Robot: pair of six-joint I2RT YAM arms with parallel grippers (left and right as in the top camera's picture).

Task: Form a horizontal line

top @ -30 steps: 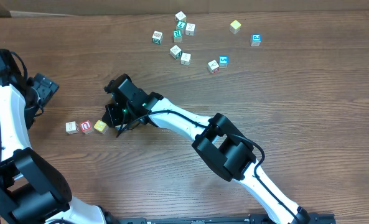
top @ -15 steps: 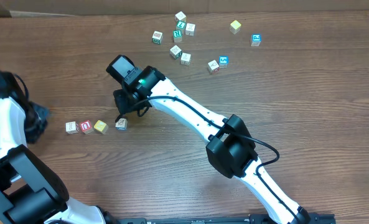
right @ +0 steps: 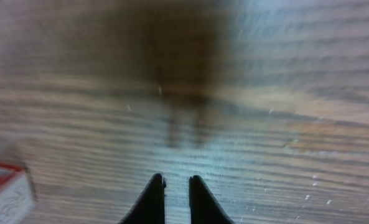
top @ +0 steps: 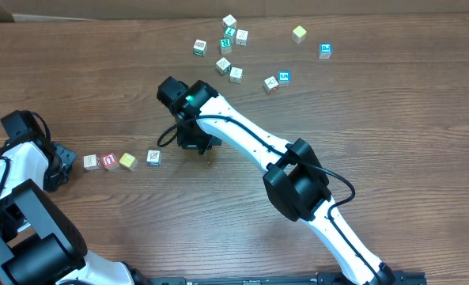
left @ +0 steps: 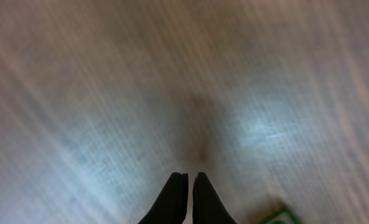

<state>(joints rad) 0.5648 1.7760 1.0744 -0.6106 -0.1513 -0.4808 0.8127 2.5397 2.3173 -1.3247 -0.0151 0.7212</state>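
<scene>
The overhead view alone showed the whole layout. In the left-centre of the frame lay the cream cube (top: 91,161), the red cube (top: 108,161) and the yellow cube (top: 127,161), close together side by side. The white cube with blue-green marking (top: 153,157) sat to their right, across a wider gap, a little higher and set nearly square. The scattered cubes (top: 223,65) lay well apart from them near the top centre of the brown table (top: 376,119).

The left gripper (top: 60,165) sat just left of the cream cube. The right gripper (top: 196,144) stood up and to the right of the white cube, apart from it.

Only the wrist views showed the jaws. The left gripper (left: 188,178) had its fingertips pressed together over blurred bare wood, with a green-edged corner (left: 277,218) at the bottom right. The right gripper (right: 177,180) was all but closed, a thin slit between its fingers and nothing in it. A cube with red marking (right: 7,190) showed at that frame's lower left edge, too blurred to tell which cube it was.

A second earlier only three cubes formed the line and the right gripper was down right beside the yellow one. It had since left the fourth cube there and pulled away. The left arm had swung down from the upper left.
</scene>
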